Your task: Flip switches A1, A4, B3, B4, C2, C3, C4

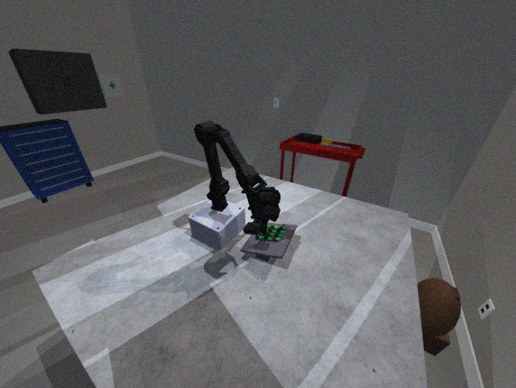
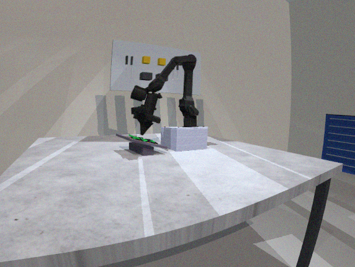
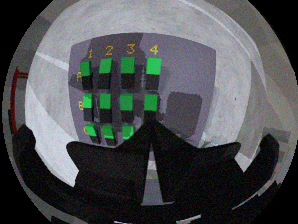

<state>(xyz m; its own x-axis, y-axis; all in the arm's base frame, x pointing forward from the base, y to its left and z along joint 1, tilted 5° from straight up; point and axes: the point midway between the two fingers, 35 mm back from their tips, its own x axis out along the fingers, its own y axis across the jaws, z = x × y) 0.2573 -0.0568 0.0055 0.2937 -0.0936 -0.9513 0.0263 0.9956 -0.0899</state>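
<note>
The gripper has its fingers pressed together with nothing between them, pointing down over the near part of the tilted switch panel. In the wrist view, switch B4 lies just beyond the fingertips, with A4 farther out. C3 shows just left of the tips in that view; C4 is hidden behind the fingers. Whether the tips touch the panel, I cannot tell.

Red cart, blue cabinet, brown sphere, pegboard with yellow blocks
</note>
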